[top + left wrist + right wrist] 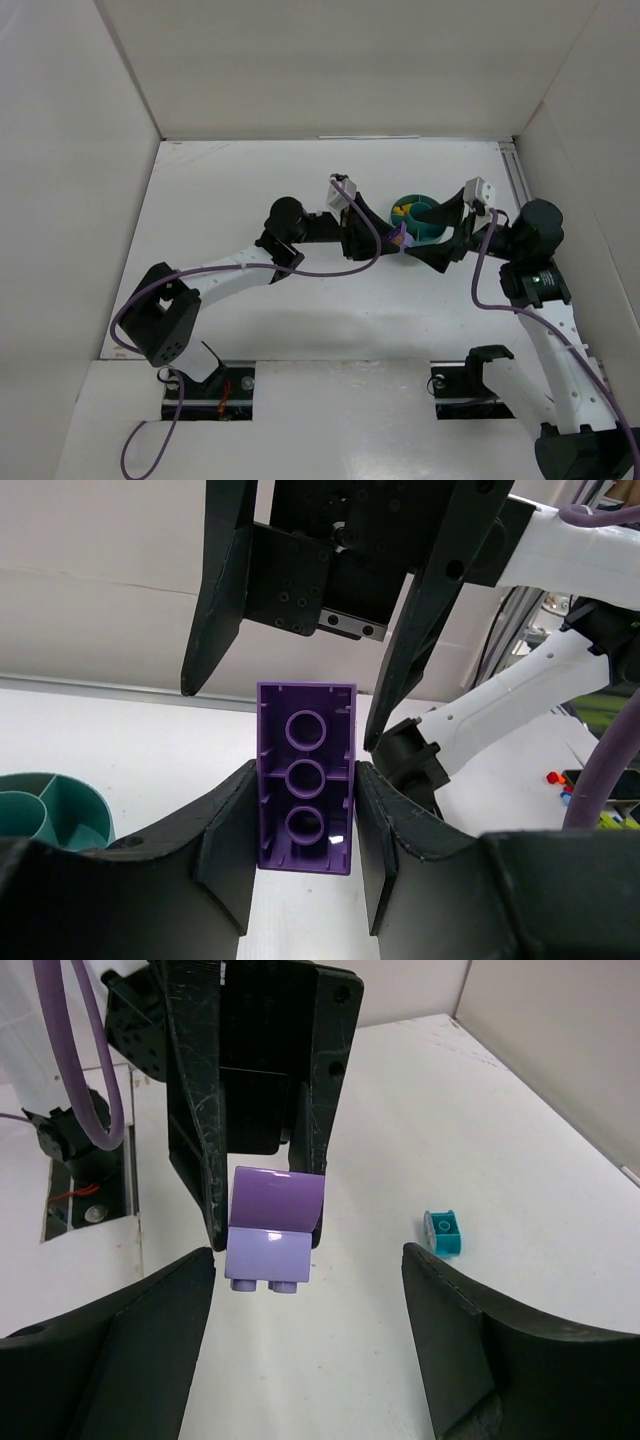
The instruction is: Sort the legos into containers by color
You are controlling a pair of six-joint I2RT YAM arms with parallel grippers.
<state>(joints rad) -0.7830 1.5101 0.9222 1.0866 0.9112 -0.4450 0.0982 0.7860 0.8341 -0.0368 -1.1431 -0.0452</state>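
My left gripper (305, 855) is shut on a purple brick (305, 790) and holds it above the table, beside the round teal divided bowl (425, 199). In the top view the brick (401, 238) sits between the tips of both arms. My right gripper (310, 1330) is open and empty, its jaws wide apart, facing the purple brick (270, 1235) from close by without touching it. A teal brick (442, 1232) lies on the table beyond. The bowl's rim shows at the left wrist view's lower left (45, 785). Small yellow pieces (400, 210) lie in the bowl.
White walls enclose the table on the left, back and right. Purple cables (330, 268) loop over both arms. The two arms meet near the bowl at the table's middle right. A metal rail (516, 175) runs along the back right edge.
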